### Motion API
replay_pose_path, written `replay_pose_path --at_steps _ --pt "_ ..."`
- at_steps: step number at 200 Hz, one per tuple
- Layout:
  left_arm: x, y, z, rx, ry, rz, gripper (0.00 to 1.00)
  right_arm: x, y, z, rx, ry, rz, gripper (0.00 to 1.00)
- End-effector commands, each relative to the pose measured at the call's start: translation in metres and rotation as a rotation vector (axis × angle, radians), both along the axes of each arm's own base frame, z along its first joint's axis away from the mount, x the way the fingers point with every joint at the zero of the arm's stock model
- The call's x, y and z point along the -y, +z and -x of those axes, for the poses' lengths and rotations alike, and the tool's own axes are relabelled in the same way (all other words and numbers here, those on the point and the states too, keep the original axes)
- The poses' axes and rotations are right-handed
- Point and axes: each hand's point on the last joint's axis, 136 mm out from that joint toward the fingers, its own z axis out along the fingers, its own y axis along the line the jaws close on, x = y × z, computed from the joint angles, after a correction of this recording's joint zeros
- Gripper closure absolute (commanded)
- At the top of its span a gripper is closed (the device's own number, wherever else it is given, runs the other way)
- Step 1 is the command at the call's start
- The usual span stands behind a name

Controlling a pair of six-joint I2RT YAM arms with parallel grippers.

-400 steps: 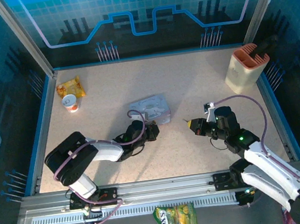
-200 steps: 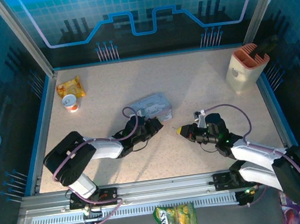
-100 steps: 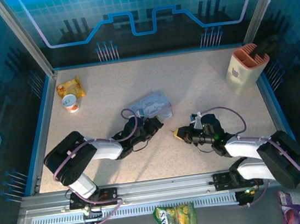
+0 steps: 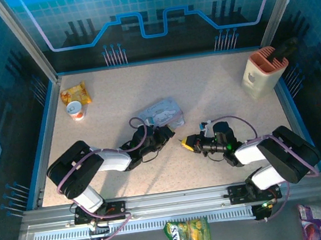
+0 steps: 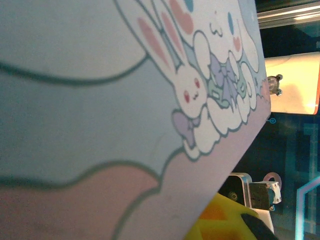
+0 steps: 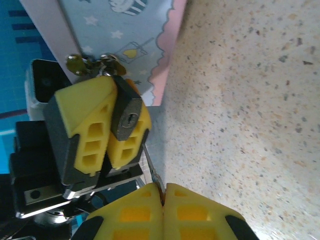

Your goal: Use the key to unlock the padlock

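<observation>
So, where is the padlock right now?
In the right wrist view, upper left: the padlock is clamped in the left gripper, right by the tin latch, its keyhole facing the key.

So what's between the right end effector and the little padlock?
Just the thin key, poking from the right end effector toward the padlock; the right wrist view shows it.

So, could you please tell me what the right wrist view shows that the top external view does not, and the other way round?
Right wrist: the padlock clamped in the left gripper, keyhole facing the camera, and the key pinched in the shut jaws of the right gripper, pointing up toward the lock. Top external: the cream-and-orange holder, yellow snack bag and small cup at the far corners. Both: the cartoon tin and the two grippers nearly meeting beside it.
</observation>
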Motion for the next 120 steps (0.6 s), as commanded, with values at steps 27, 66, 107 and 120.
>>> replay_pose_path --at_steps 27,66,107,120 --pt "0.001 0.023 -0.001 0.016 0.013 0.084 0.96 0.003 0.014 -0.011 0.032 -0.015 -0.057 1.00" --pt "0.002 0.029 -0.001 0.019 0.013 0.101 0.96 0.004 0.020 -0.020 0.017 -0.026 -0.153 1.00" --pt "0.002 0.029 -0.001 0.016 0.016 0.103 0.96 0.003 0.015 -0.021 0.009 -0.027 -0.189 1.00" --pt "0.003 0.028 -0.001 0.014 0.017 0.110 0.96 0.003 0.016 -0.021 0.017 -0.026 -0.205 1.00"
